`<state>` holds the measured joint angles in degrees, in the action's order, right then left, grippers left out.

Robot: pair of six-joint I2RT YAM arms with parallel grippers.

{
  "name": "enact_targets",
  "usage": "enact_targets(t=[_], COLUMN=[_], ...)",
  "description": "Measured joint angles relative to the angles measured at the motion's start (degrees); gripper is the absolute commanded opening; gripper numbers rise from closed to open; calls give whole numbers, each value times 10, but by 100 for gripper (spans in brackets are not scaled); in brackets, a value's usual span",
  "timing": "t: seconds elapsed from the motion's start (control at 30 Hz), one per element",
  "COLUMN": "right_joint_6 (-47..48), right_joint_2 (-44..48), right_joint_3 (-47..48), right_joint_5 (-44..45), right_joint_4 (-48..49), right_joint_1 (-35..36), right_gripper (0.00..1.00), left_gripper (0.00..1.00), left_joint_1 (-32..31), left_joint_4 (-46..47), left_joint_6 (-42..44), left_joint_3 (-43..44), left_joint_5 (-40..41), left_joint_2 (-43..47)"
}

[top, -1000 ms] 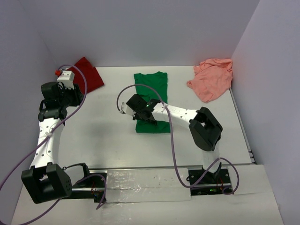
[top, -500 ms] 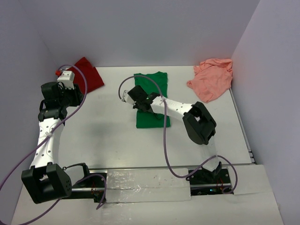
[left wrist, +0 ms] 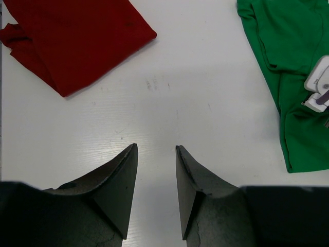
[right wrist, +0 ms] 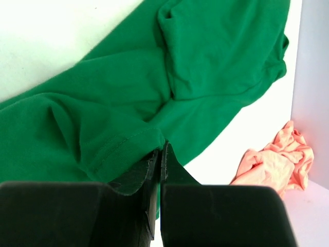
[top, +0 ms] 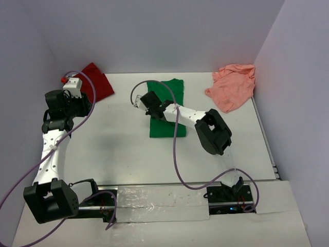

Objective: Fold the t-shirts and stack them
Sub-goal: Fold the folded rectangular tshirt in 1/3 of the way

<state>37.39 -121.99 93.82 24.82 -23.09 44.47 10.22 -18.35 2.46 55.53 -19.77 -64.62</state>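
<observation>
We note the right gripper (right wrist: 160, 150), jaws clamped on a hem of the green t-shirt (right wrist: 216, 51) near the middle of the table (top: 118, 152); left gripper (left wrist: 156, 152), jaws apart. We judge the shallow pinch may slip, or drag lower layers and bunch the fold

R gripper (right wrist: 160, 150) jaws clamped; L gripper (left wrist: 156, 150) jaws apart.

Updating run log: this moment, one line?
right gripper: shut on green shirt | left gripper: open over table | pink shirt: crumpled
</observation>
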Motion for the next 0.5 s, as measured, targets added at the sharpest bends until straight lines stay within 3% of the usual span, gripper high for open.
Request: enact_targets(t=[0.07, 0.1, 0.13, 0.27, 0.37, 0.5], right_joint_6=[-1, -2, -4, 0, 18, 58], right_joint_2=[-6, -9, -12, -28, -38, -40], right_joint_3=[0, 0, 0, 0, -19, -57], right_joint_5=[0, 2, 5, 45, 113, 198], right_joint_4=[3, 7, 12, 68, 175, 334], right_joint_1=[0, 0, 0, 0, 0, -2], right_gripper=[21, 40, 46, 52, 54, 49], left_gripper=[45, 45, 44, 45, 44, 45], left_joint_1=[0, 0, 0, 0, 0, 0], left_joint_4=[0, 0, 0, 0, 0, 0], left_joint_6=[0, 0, 0, 0, 0, 0], left_joint_3=[0, 0, 0, 0, 0, -1], left_joint_5=[-1, -1, -2, -5, -7, -7], left_joint_2=[0, 0, 0, -3, -4, -4])
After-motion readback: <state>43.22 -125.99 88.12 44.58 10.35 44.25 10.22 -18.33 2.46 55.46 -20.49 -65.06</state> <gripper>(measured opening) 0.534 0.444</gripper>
